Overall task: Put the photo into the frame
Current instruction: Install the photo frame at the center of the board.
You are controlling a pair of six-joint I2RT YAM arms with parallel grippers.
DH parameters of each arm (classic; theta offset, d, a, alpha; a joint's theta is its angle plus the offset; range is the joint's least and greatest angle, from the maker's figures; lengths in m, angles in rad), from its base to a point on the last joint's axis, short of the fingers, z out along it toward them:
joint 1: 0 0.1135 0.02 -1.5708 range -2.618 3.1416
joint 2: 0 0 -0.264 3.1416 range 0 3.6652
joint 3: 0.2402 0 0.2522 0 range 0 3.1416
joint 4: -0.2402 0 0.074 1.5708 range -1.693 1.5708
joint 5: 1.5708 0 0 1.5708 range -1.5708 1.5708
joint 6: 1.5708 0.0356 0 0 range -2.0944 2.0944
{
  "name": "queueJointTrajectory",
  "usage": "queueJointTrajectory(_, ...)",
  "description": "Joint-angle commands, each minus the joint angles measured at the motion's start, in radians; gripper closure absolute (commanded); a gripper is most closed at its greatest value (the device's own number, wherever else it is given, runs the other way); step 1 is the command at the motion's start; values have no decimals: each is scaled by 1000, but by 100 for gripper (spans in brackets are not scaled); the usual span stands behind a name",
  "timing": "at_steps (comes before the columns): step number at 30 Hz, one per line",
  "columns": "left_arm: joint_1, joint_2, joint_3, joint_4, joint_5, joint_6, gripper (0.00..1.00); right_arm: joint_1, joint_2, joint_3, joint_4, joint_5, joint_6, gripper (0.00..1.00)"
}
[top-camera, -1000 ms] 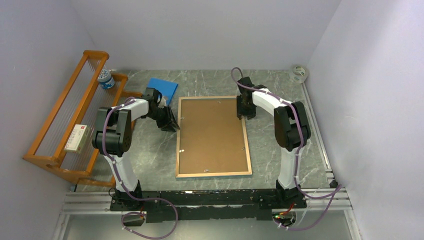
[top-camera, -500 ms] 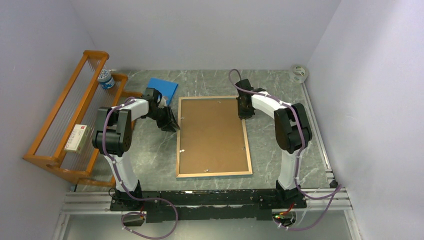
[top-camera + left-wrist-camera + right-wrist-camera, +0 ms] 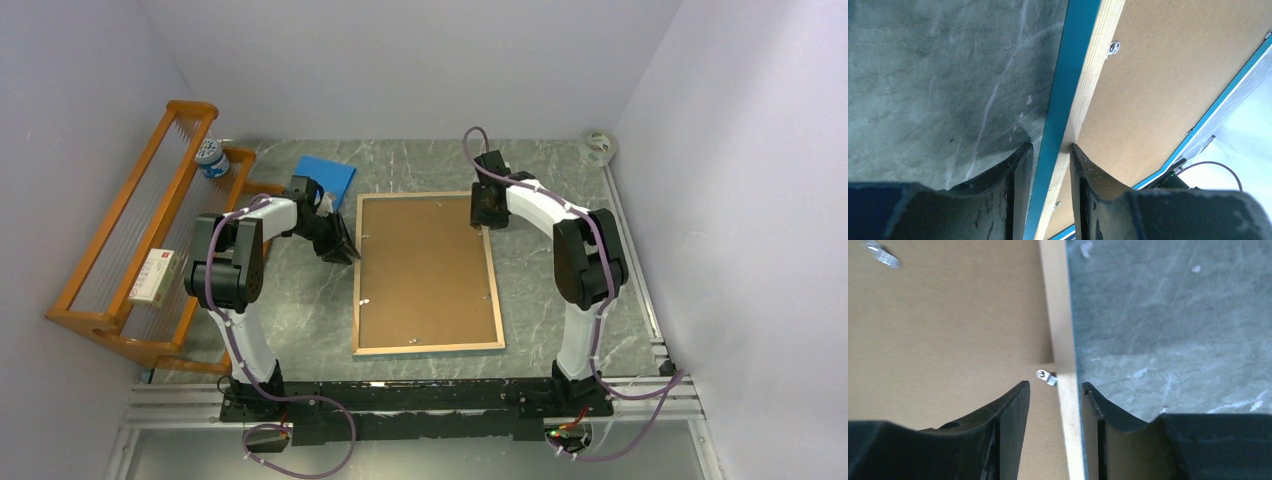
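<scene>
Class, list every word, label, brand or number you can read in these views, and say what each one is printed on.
No text can be read in any view.
On the box in the rack: red and white print, too small to read.
On the tub by the rack: blue and white markings, too blurred to read.
On the back of the frame: no writing.

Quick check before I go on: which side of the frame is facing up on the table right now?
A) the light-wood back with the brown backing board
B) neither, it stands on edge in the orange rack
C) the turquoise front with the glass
A: in the top view the frame lies flat, its light-wood rails around the brown backing board, and a small metal tab shows at the board's edge.
</scene>
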Motion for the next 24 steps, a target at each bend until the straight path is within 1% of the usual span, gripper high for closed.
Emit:
queueJointTrajectory(1,-3,25,-2,5,-10,-4,62,12,-35,77,63,-122,60,55)
queueJointTrajectory(3,-3,27,-2,5,-7,-4,62,20,-10,105,89,-195,94,58)
queueJointTrajectory(6,-4,30,-1,5,2,-4,63,41,29,129,170,-276,148,66)
queueJointTrajectory(9,-5,34,-2,7,9,-4,64,60,71,150,249,-305,207,72)
queueJointTrajectory(11,-5,32,-8,13,6,-4,64,66,101,163,308,-316,244,73)
queueJointTrajectory(14,-5,22,-30,42,12,-13,64,70,147,188,356,-292,293,75)
queueJointTrajectory(16,-5,18,-50,65,24,-18,63,71,182,219,357,-274,305,75)
queueJointTrajectory(20,-6,19,-59,68,16,-14,64,71,243,272,340,-266,288,75)
queueJointTrajectory(24,-5,10,-58,60,2,-4,66,71,263,272,331,-221,250,75)
